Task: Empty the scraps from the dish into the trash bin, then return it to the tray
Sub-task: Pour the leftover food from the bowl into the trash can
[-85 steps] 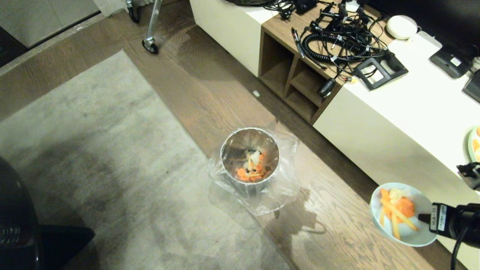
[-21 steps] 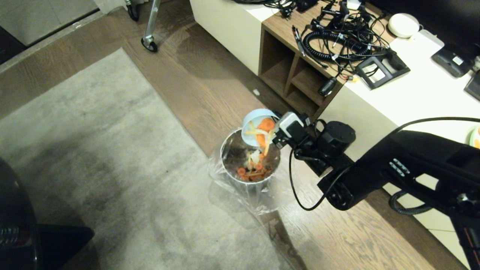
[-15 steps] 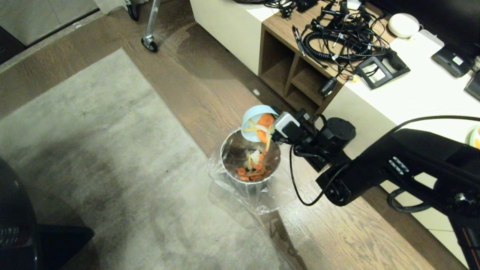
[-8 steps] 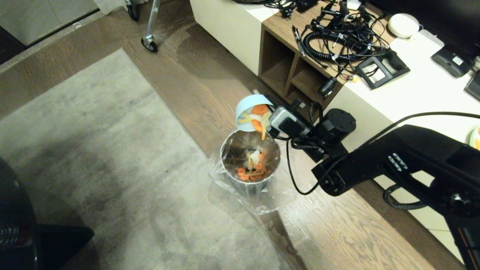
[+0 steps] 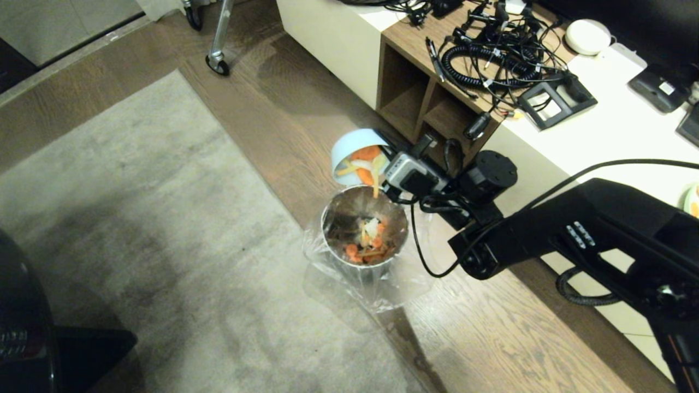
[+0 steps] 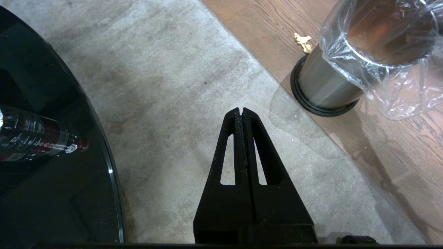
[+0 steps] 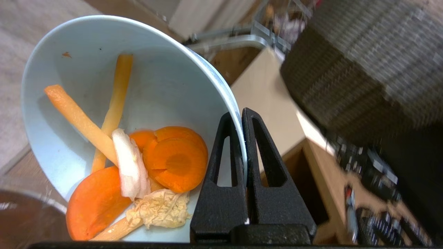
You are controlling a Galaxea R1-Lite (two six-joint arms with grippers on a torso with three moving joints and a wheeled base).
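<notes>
The pale-blue dish (image 5: pixel 348 146) hangs steeply tilted above the far rim of the trash bin (image 5: pixel 333 215), its mouth facing down toward it. My right gripper (image 5: pixel 384 168) is shut on the dish's rim, one finger inside and one outside (image 7: pixel 241 114). Carrot slices, sticks and pale pieces, the scraps (image 7: pixel 169 159), lie heaped at the dish's (image 7: pixel 155 79) low side; one stick hangs over the edge (image 5: pixel 375 188). More scraps (image 5: pixel 368 248) lie in the bin. My left gripper (image 6: pixel 241 111) is shut and empty above the carpet, near the bin (image 6: pixel 325 90). The tray is out of view.
A low white and wood cabinet (image 5: pixel 546 164) strewn with cables (image 5: pixel 486 60) runs behind the bin. Grey carpet (image 5: pixel 136 218) lies to the left. A dark round glass table (image 6: pixel 41 180) stands beside my left arm. A small pale scrap (image 6: pixel 303 40) lies on the floor by the bin.
My right gripper has carried the dish up and toward the bin's far rim and tipped it further. The scraps have slid toward the low edge.
</notes>
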